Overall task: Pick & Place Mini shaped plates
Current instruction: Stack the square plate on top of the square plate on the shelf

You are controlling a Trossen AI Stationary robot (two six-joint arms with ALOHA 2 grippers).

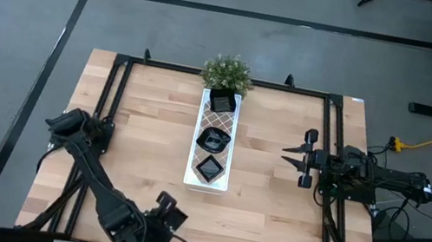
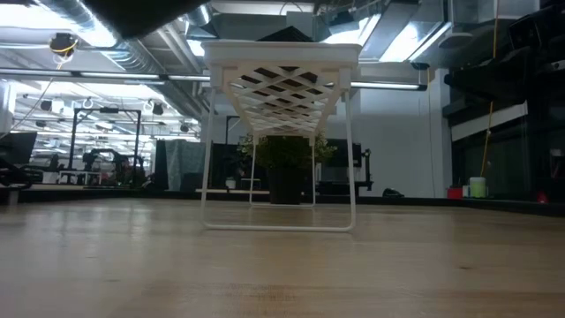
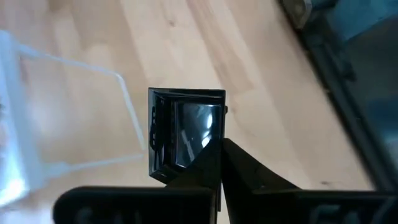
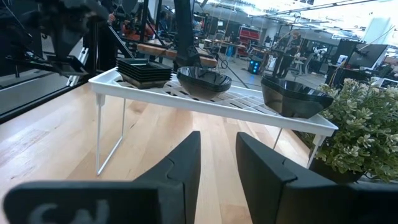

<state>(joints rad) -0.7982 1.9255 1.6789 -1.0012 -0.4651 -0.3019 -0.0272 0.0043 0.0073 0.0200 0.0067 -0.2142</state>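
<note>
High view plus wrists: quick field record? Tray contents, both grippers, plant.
tray: white lattice tray on wire legs, mid-table
on tray: three black piles: square stack, round dish, deeper dish
left gripper: near the table's front edge, shut on a square black plate, plate held by its rim, roughly flat
right gripper: right of the tray, pointing at it, fingers apart, nothing between them
plant: green plant at the tray's far end

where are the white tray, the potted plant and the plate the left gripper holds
white tray (image 1: 207,182): high view, square stack on near end.
potted plant (image 1: 227,73): high view, leaves.
square plate (image 3: 189,134): left wrist view, glossy face, in the left gripper (image 3: 217,177).
</note>
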